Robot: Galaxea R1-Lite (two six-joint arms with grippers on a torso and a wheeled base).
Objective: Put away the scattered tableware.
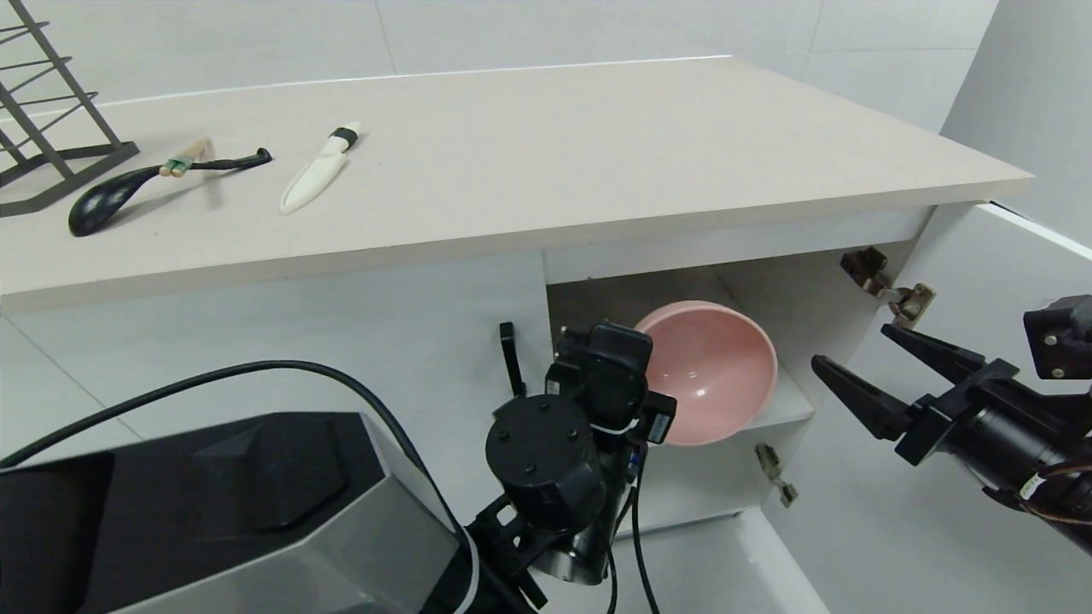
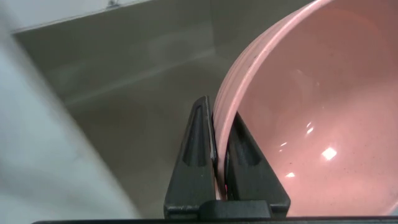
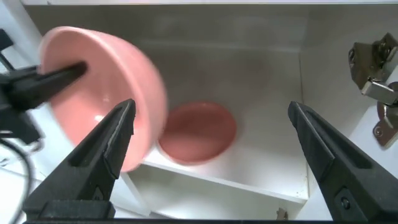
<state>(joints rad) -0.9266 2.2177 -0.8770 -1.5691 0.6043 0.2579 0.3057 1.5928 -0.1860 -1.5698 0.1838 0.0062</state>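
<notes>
Left fingers clamp the pink bowl by its rim at the cabinet shelf, with a second bowl farther in. Right fingers spread wide, near right. Spoon and knife lie on the counter, far left.

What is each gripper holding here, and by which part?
The left gripper pinches the pink bowl by its rim; the right gripper is open, holding nothing.

Bright, even light from overhead washes the pale desk; the black ladle casts a soft, short shadow. The cupboard interior lies dimmer, and small white glints sit inside the pink bowl.
</notes>
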